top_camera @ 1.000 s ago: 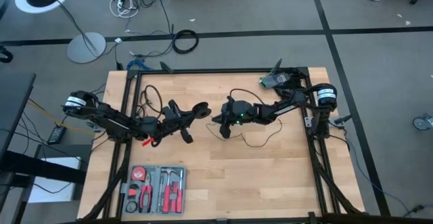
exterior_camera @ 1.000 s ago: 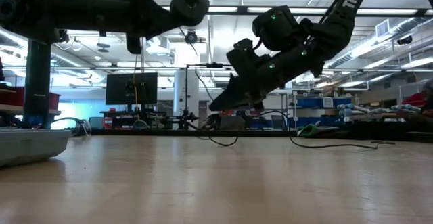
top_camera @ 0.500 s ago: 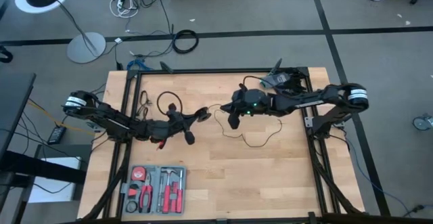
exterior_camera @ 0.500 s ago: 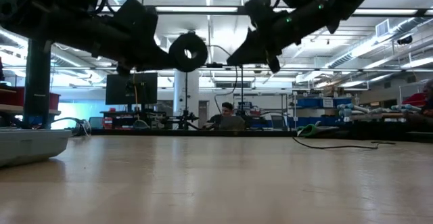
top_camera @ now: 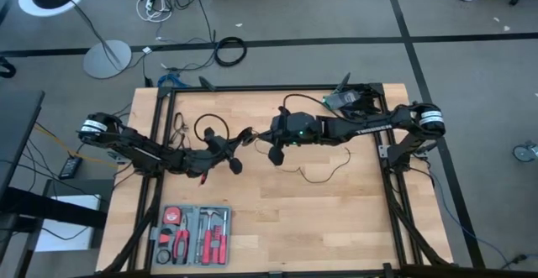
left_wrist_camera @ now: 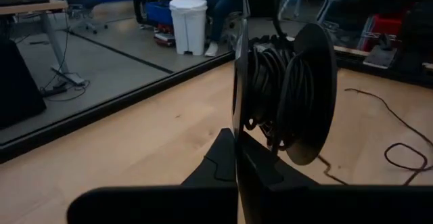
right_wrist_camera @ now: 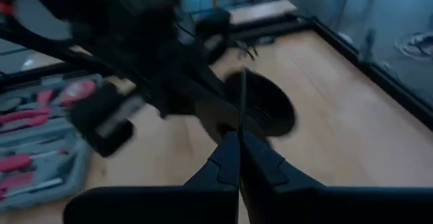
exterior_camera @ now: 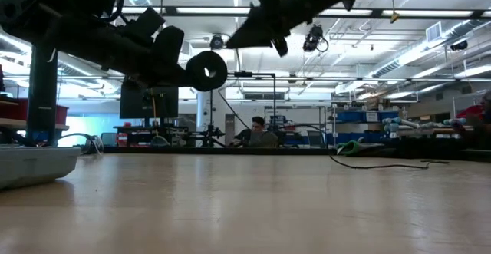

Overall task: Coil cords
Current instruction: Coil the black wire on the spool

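Note:
The cord is a thin black wire. Part of it is wound on a black spool (left_wrist_camera: 281,88) with two round discs, and the rest lies in loose curves on the table (top_camera: 315,175). My left gripper (top_camera: 225,159) is shut on the spool at mid-table, clear of the wood; the low view shows one disc (exterior_camera: 205,70) face-on. My right gripper (top_camera: 273,152) is just right of the spool and higher up, shut on the wire (right_wrist_camera: 242,109). My left gripper pinches the rim of one spool disc (left_wrist_camera: 237,119) between its two fingers, coming nearly level from the table's left. The spool is lifted clear of the table with its discs upright. My right gripper pinches the thin wire (right_wrist_camera: 241,126) between its fingertips, coming from the table's right and slanting down. The wire is lifted here; farther on it trails slack to the table.
An open tool case (top_camera: 192,234) with red-handled tools lies near the front left. A dark device (top_camera: 349,100) sits at the far right corner. The black frame rail (top_camera: 277,87) runs round the table. Bare wood lies at the front right.
My right gripper has risen well clear of the table, drawing the wire up with it. My left gripper has tipped down and turned, so the spool now sits lower.

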Tool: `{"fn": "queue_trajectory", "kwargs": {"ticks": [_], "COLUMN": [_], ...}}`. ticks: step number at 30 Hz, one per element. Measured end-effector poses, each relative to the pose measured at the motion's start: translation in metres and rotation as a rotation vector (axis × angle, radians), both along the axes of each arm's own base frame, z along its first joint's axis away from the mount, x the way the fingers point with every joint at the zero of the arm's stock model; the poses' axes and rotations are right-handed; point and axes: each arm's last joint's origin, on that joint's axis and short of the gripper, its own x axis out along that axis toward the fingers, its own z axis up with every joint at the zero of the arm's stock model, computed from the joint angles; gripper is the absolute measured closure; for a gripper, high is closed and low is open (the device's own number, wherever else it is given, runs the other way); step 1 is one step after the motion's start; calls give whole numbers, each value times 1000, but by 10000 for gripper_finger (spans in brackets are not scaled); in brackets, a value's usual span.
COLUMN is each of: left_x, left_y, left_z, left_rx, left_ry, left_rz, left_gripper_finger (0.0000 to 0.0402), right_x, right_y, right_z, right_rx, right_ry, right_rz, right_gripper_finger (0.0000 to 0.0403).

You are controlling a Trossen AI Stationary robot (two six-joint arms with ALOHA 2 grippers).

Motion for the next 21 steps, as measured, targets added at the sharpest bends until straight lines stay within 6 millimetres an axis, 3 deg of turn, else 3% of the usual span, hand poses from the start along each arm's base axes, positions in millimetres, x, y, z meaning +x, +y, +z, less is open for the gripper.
{"fn": "queue_trajectory", "kwargs": {"ticks": [4, 8, 16, 21], "left_x": [0, 1, 6, 8], "left_y": [3, 5, 7, 6], "left_z": [0, 3, 9, 11], "left_rx": [-22, -40, -54, -59], "left_ry": [-17, -61, -89, -101], "left_rz": [16, 30, -1, -11], "left_gripper_finger": [401, 401, 401, 401], "right_x": [4, 9, 42, 51], "right_y": [6, 8, 10, 9], "right_z": [10, 8, -34, -47], "right_rx": [-17, -22, -23, -23], "right_ry": [-44, -78, -36, -12], "right_rz": [33, 37, 105, 104], "right_gripper_finger": [403, 403, 403, 403]}}
